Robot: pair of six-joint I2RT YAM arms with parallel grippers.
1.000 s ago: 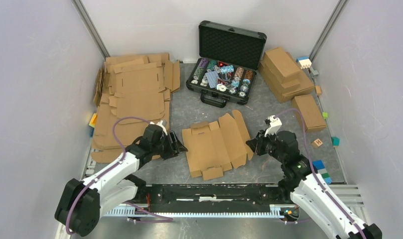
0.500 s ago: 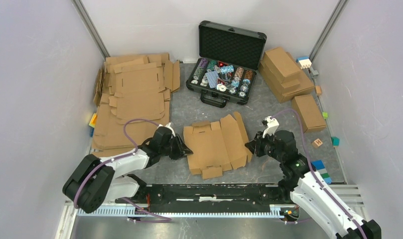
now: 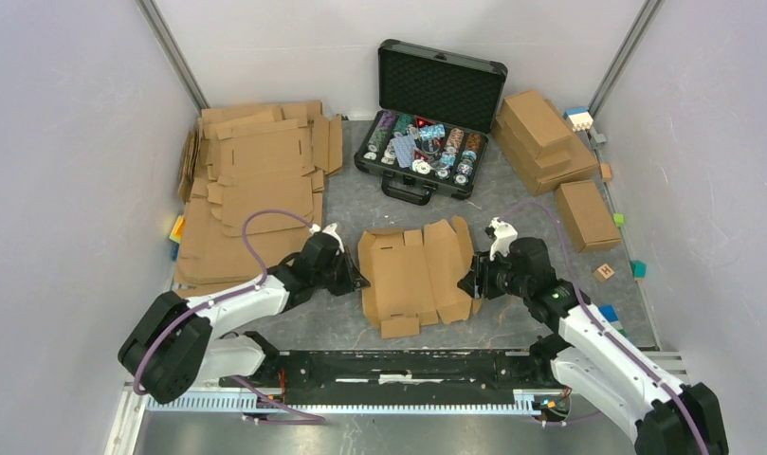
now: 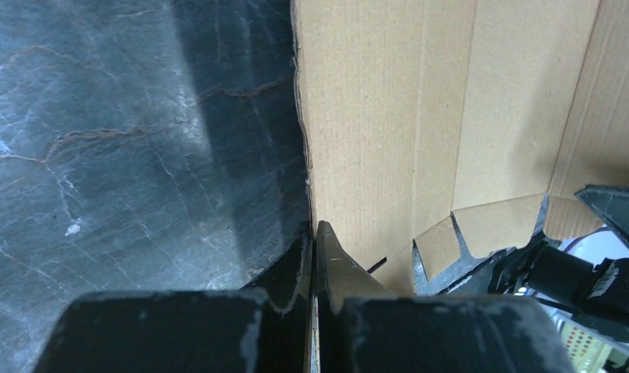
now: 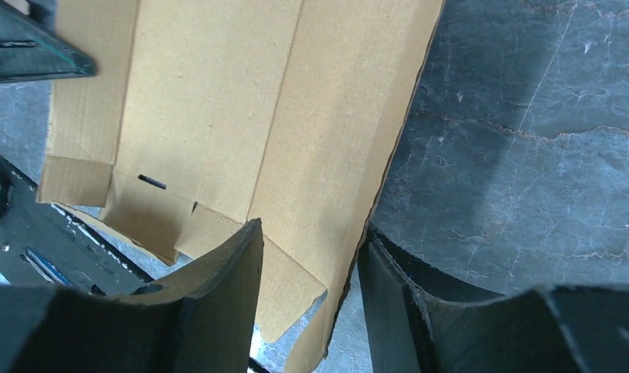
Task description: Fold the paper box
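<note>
Pinching paper box (image 3: 412,275) edge with left gripper (image 3: 360,281).

The paper box (image 3: 417,275) is set between left gripper (image 3: 357,280) and right gripper (image 3: 470,282), with the case (image 3: 443,88) placed behind it.

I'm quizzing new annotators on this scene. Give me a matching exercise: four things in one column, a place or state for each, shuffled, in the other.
1 left gripper
2 right gripper
3 chip case
4 flat cardboard sheets

A lid open, far side
B fingers apart, astride right edge of the paper box
C piled at the left
D fingers together at that box's left edge

Pairs: 1-D, 2-B, 3-A, 4-C
</note>
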